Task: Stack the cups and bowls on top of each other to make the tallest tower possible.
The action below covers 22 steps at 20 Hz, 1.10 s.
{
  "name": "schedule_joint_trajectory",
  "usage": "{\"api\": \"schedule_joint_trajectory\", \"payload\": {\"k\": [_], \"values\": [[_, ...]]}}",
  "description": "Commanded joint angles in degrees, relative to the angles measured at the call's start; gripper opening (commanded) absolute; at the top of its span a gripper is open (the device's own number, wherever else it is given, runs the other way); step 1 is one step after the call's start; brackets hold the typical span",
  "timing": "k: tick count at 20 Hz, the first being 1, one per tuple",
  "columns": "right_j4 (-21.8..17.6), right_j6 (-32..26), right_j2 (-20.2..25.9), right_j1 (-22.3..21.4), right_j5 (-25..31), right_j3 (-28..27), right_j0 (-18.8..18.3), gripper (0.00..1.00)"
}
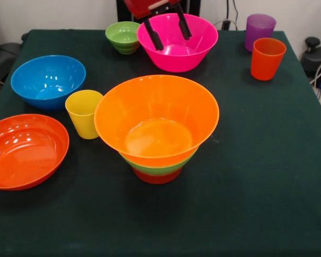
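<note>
gripper (168,31) spread open and empty over the pink bowl (195,51), small ribbed green bowl (123,36) probably just beside its picture-left finger

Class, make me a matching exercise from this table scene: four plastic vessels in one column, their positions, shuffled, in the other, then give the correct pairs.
1. Purple plastic cup
2. Yellow plastic cup
3. Large pink plastic bowl
4. Large yellow-orange plastic bowl

A. Below the open end effector
B. Top of the stack
C. Behind the orange plastic cup
D. In front of the blue plastic bowl

Pairs: 1-C, 2-D, 3-A, 4-B
</note>
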Motion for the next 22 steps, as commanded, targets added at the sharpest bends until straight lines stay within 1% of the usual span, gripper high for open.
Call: {"api": "schedule_joint_trajectory", "payload": {"k": [1,3,5,6,7,10,11,14,18,22], "values": [[-0.2,12.2,-7.4,-3.4,-5.9,7.4,6.7,1.00],[0.5,13.5,-8.9,-3.3,-7.2,8.5,8.4,1.00],[0.6,15.5,-11.9,-3.9,-8.3,8.5,11.8,1.00],[2.2,16.8,-12.6,-3.2,-8.1,8.9,12.8,1.00],[2.6,17.3,-13.3,-3.0,-8.6,8.9,14.0,1.00],[3.9,21.8,-17.8,-4.8,-11.6,8.3,19.9,1.00],[4.4,22.8,-19.0,-5.5,-11.8,7.7,21.7,1.00],[6.6,23.6,-20.3,-8.8,-10.1,5.8,25.3,1.00],[9.2,23.1,-20.2,-11.1,-7.4,4.2,27.1,1.00],[9.3,22.7,-20.8,-9.9,-9.7,3.8,27.8,1.00]]}}
